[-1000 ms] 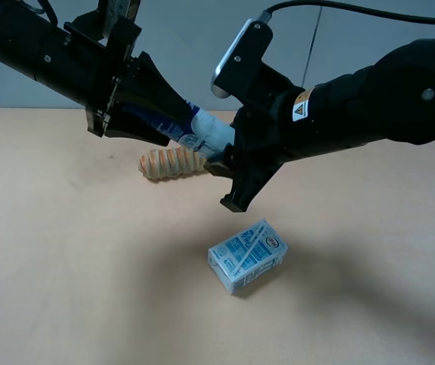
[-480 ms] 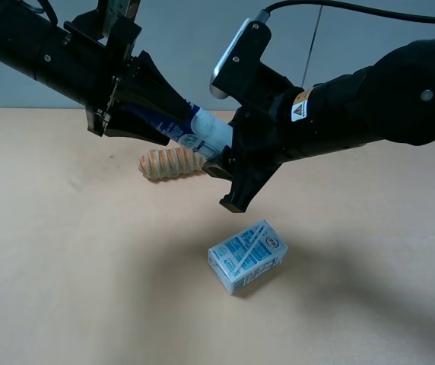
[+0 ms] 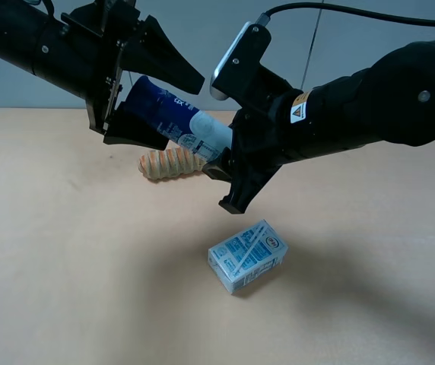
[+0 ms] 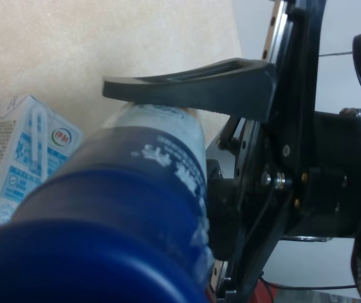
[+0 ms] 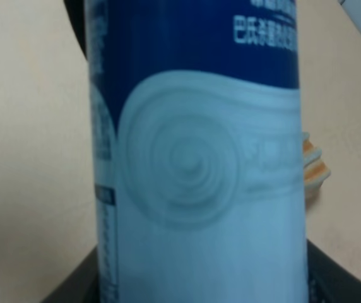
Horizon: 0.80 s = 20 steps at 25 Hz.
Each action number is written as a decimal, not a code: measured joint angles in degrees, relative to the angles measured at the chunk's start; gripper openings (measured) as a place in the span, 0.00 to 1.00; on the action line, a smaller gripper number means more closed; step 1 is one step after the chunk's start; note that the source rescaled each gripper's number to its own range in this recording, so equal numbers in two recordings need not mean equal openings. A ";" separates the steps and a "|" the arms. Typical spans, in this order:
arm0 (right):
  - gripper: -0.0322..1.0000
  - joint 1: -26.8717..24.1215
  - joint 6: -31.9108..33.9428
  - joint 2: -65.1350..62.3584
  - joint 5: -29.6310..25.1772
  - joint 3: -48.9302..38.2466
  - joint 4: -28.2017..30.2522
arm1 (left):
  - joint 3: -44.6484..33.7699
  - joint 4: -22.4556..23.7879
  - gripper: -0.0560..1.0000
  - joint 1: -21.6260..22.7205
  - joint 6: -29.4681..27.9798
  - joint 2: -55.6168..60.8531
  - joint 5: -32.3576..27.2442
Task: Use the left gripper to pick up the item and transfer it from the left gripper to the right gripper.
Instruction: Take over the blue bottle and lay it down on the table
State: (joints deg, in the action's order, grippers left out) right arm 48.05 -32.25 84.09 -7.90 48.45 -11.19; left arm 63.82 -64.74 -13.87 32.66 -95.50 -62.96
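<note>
The item [image 3: 173, 115], a slim bottle with a dark blue top and white body, hangs tilted above the table between the two arms. My left gripper [image 3: 182, 112] stands open around its blue end, both fingers spread clear of it. In the left wrist view one finger [image 4: 193, 88] arches over the item [image 4: 124, 208]. My right gripper [image 3: 223, 156] is shut on the bottle's white lower end. The right wrist view is filled by the item [image 5: 193, 158], with dark jaw edges at its base.
A striped tan bread roll [image 3: 168, 163] lies on the beige table [image 3: 65, 266] right under the bottle. A blue-and-white carton [image 3: 248, 255] lies nearer the front, below the right arm, and also shows in the left wrist view [image 4: 16, 158].
My left gripper's fingers have spread wide off the bottle's blue end. The bottle stays where it was, held by the right gripper. Neither arm has shifted noticeably.
</note>
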 joint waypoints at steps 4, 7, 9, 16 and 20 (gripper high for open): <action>0.12 0.00 0.01 0.00 -0.02 0.00 -0.06 | 0.77 0.01 0.99 0.00 -0.11 0.00 -0.32; 0.12 0.00 0.27 0.00 0.48 0.00 -0.12 | 2.95 1.33 1.00 0.00 -0.40 0.00 -1.67; 0.12 0.00 0.27 0.00 0.87 0.00 -0.24 | 5.28 4.01 1.00 0.00 -1.22 0.00 -3.02; 0.12 0.00 0.27 0.05 -0.06 0.00 -0.24 | 15.61 19.31 1.00 0.00 -9.72 0.00 -4.13; 0.12 0.00 0.27 0.05 -0.06 0.00 -0.24 | 20.55 27.09 1.00 0.00 -12.99 0.93 -4.18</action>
State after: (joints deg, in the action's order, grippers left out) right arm 48.05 -31.99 84.14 -7.96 48.45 -11.42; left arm 84.37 -37.65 -13.87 19.67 -94.57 -67.14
